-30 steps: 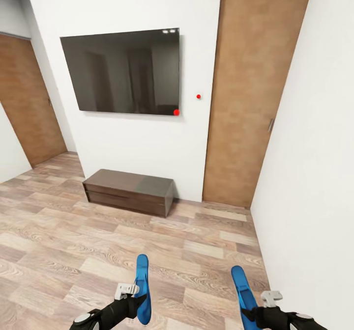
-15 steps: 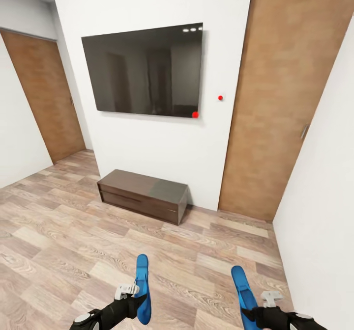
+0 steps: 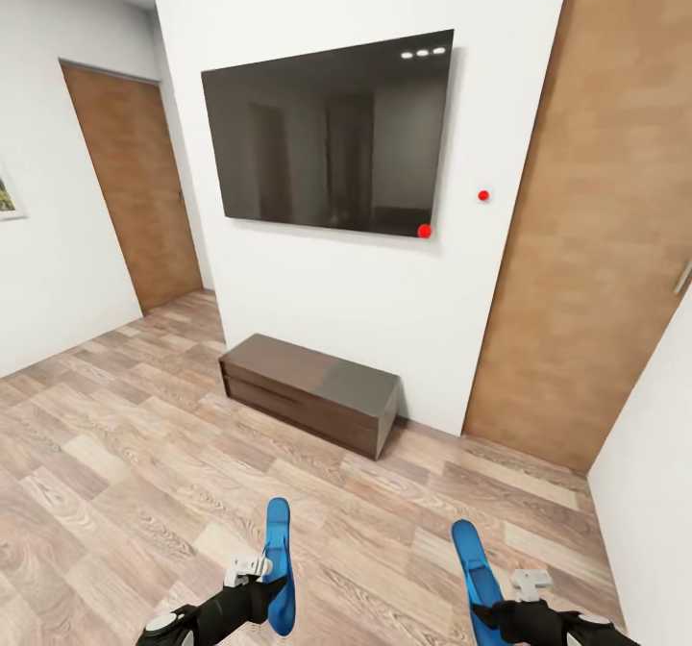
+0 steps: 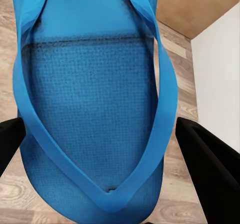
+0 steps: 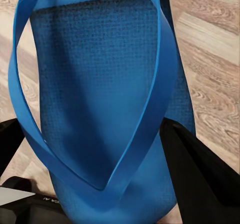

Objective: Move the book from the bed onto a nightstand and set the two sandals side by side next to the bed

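While the robot is facing a white wall, a big dark TV [image 3: 332, 136] is hanging there over a low brown cabinet [image 3: 309, 391] on the wood floor [image 3: 115, 473]. A brown door [image 3: 615, 233] is standing at the right and another door [image 3: 135, 194] far left. Near the robot, the left gripper [image 3: 259, 583] is squeezing one blue sandal [image 3: 279, 564], and the right gripper [image 3: 500, 612] is squeezing the other sandal [image 3: 476, 569]. Both arms are getting cut off at the picture's near edge.
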You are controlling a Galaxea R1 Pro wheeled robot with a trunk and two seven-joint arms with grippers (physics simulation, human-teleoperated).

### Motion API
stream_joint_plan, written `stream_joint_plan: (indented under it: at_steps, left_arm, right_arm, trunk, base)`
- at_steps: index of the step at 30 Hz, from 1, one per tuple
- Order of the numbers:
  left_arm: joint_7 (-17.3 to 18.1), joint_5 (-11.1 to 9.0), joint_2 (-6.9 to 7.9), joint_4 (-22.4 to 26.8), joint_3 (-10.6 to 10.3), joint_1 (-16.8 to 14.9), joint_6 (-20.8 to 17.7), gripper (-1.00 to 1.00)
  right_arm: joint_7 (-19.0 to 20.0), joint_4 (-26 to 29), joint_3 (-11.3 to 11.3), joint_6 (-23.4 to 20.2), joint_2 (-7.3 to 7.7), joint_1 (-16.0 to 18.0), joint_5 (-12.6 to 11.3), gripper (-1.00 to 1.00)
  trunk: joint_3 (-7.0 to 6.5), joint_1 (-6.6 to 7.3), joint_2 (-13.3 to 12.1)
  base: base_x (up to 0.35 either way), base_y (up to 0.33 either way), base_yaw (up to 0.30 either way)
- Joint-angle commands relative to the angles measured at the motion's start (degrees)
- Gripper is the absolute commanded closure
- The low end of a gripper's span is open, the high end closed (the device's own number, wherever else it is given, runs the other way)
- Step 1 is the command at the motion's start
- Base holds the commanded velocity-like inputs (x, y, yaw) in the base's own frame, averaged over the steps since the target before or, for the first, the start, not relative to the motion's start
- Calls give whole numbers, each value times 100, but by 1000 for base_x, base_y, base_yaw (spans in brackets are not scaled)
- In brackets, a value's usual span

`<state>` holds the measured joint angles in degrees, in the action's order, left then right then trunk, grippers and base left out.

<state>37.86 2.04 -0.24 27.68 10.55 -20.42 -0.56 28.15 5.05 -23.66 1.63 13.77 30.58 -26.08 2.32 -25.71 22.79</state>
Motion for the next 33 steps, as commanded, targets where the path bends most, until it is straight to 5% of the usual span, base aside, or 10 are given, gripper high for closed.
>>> stream_joint_plan:
  at_steps: [1, 33]
  left_arm:
    - [35, 16, -3, 0, 35, -6, -6, 100]
    - [29, -1, 10, 0, 42, -6, -6, 100]
  right_arm:
    - [9, -4, -42, 13, 2, 6, -55, 100]
    - [-20, -4, -42, 13, -6, 6, -55, 100]
  trunk:
    - [13, -7, 13]
    - [13, -7, 13]
  base:
    - [329, 0, 41]
    - [329, 0, 262]
